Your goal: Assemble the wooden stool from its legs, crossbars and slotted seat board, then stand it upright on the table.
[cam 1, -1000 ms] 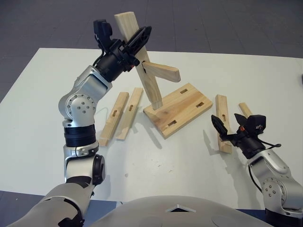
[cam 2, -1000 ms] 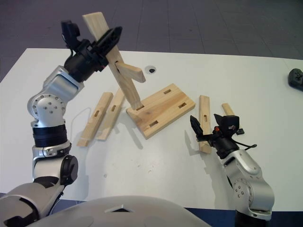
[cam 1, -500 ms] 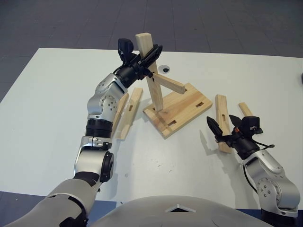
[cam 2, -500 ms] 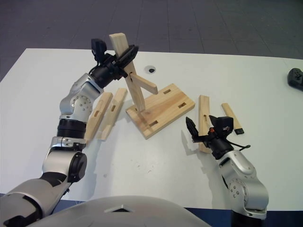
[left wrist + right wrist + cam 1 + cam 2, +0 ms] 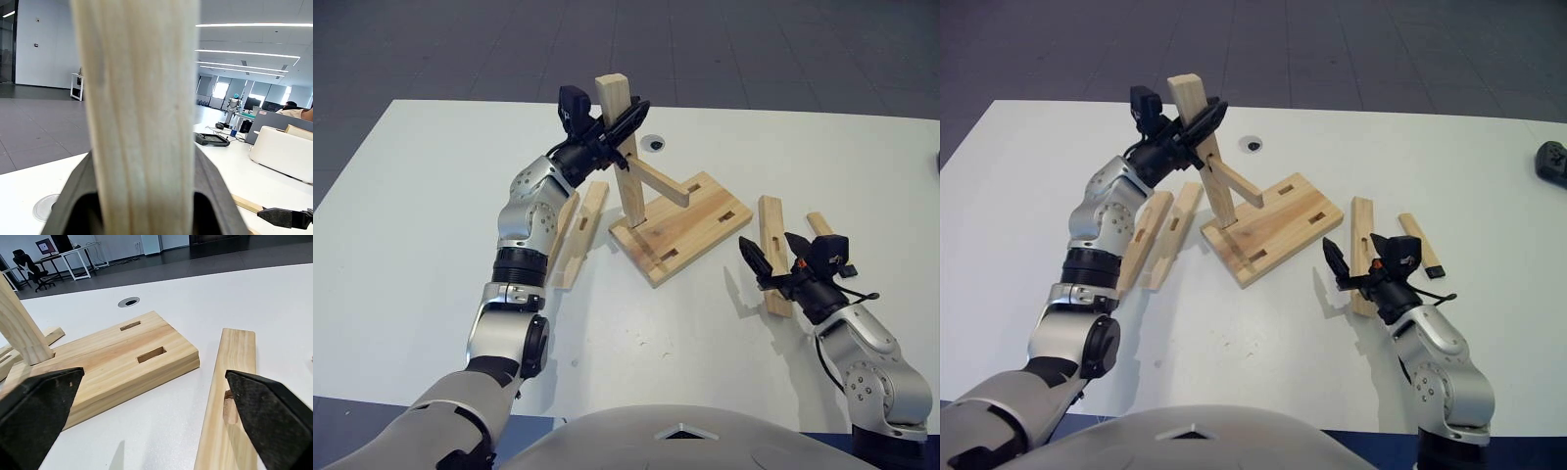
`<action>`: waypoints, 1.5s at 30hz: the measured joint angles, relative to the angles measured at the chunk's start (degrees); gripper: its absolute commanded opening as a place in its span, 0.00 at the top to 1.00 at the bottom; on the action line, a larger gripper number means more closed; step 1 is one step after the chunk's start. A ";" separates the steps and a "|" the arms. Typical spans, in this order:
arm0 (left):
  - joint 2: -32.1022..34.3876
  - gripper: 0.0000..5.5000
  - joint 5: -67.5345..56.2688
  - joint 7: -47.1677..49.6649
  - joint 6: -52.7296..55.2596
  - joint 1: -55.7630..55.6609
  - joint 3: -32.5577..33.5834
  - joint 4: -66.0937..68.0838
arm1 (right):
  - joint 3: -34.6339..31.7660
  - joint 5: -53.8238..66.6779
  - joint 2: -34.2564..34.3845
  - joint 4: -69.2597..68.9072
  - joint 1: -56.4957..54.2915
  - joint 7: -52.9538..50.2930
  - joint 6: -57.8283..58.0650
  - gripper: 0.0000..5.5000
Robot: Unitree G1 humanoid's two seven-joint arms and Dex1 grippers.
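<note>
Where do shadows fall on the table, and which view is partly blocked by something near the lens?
Left eye view: the right claw casts a soft shadow on the table, toward the robot's left. Left wrist view: the leg held in the left claw covers the middle. Right wrist view: a faint shadow lies beside the seat board.

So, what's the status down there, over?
Left gripper shut on leg, its foot on seat board. Right gripper open, by loose leg. Two more legs lie beside the board.

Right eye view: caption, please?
Left gripper holds a leg standing on the seat board; right gripper open beside a loose leg.
</note>
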 measured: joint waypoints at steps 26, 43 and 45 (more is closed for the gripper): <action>-0.53 0.81 5.65 6.97 -4.68 16.83 -6.07 -17.75 | -1.05 0.43 -1.52 0.97 -1.27 -0.11 0.99 0.02; -4.52 0.43 -20.52 27.00 17.29 3.26 8.63 -34.19 | 0.22 0.55 -1.18 1.01 2.10 1.19 0.80 0.02; -4.51 0.36 -23.17 29.02 19.48 1.17 8.89 -36.55 | 0.41 0.47 -0.81 1.25 2.90 1.24 0.52 0.02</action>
